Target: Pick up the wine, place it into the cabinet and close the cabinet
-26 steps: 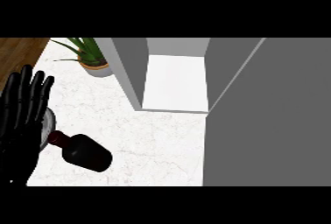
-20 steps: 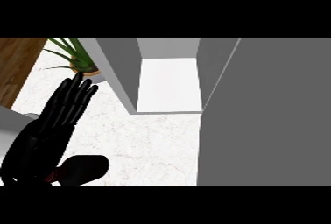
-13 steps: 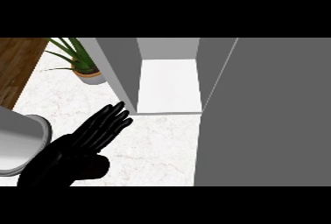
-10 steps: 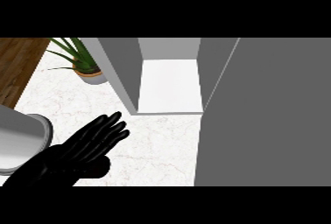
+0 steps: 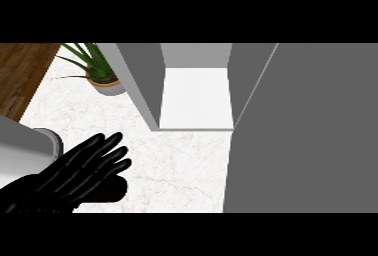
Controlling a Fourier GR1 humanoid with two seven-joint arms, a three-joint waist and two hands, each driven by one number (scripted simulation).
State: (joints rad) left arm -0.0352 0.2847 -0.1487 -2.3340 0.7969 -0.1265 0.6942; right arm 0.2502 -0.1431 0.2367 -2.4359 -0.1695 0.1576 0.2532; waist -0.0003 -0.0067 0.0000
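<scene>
left hand (image 5: 70, 177) low over bench (image 5: 177, 160), fingers (image 5: 100, 150) straight and spread, no visible hold, wine partly hidden, likely under it, cabinet (image 5: 196, 97) stands open ready for it.

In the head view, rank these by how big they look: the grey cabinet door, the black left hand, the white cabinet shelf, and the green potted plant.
1. Grey cabinet door
2. Black left hand, though it sits nearer the camera
3. White cabinet shelf
4. Green potted plant
</scene>
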